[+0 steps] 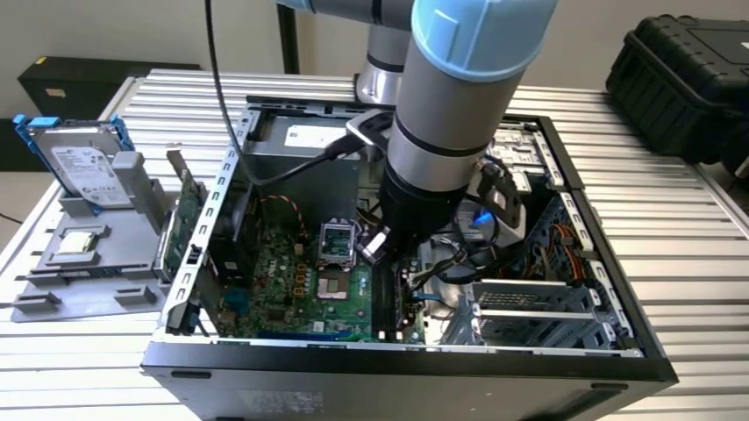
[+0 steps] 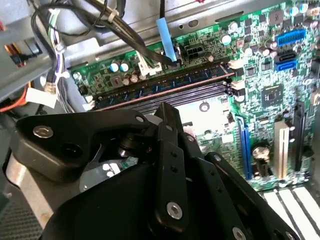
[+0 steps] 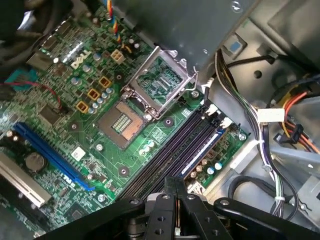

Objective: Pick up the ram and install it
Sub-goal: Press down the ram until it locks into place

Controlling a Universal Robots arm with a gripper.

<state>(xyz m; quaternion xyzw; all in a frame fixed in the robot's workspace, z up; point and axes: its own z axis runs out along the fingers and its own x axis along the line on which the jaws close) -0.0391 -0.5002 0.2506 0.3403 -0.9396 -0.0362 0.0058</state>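
Pincer (image 3: 176,212) fingertips cut off by frame edge, ram (image 2: 165,86) partly behind cables

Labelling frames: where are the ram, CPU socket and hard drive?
ram (image 2: 165,84), second wrist view, middle of its chip row.
CPU socket (image 3: 121,125), first wrist view, its contact field.
hard drive (image 1: 84,165), exterior view, its top face.

Exterior high overview, wrist views near motherboard (image 3: 150,135)
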